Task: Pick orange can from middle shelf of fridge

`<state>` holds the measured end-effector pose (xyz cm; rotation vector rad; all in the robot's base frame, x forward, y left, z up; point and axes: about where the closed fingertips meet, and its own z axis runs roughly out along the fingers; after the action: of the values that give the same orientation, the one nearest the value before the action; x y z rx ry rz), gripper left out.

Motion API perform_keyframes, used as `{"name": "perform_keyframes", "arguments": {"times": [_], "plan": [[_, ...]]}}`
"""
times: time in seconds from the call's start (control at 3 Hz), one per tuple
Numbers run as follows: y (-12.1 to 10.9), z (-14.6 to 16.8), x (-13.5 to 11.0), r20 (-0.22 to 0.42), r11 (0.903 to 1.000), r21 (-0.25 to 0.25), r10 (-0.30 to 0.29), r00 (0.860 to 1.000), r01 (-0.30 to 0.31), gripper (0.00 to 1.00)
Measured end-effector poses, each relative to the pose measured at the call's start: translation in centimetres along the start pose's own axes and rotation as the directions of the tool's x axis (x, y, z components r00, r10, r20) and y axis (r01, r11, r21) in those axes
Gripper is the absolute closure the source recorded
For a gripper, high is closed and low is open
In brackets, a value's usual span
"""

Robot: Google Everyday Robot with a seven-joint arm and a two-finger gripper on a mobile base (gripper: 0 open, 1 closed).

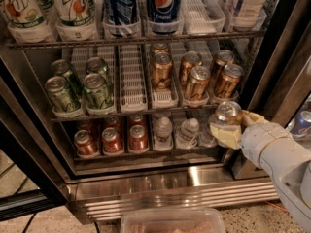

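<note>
The fridge (175,188) stands open. Its middle shelf (133,89) holds green cans (97,89) at the left and several orange cans (197,81) in white lanes at the right. My gripper (228,127) is shut on one orange can (228,113), held upright just in front of and below the right end of the middle shelf, outside the rack. The cream fingers (226,136) wrap the can's lower body; only its silver top and upper side show. The white arm (277,154) comes in from the lower right.
The top rack holds tall bottles (163,6). The bottom rack holds red cans (112,140) and clear bottles (187,130). The dark door frame (277,72) is at the right. A pinkish tray edge (172,220) sits at the bottom.
</note>
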<state>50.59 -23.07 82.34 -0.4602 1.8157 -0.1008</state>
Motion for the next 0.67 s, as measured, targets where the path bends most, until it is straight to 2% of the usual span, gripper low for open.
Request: {"name": "perform_keyframes", "arguments": {"times": [0.33,0.67], "plan": [[2.9,-1.5,0.5,-0.022,0.9919,-0.12,-0.043,0.999,0.04,1.0],[5.8,-2.7,-0.7,0.022,0.9634,-0.26,-0.062,0.998,0.066,1.0]]}}
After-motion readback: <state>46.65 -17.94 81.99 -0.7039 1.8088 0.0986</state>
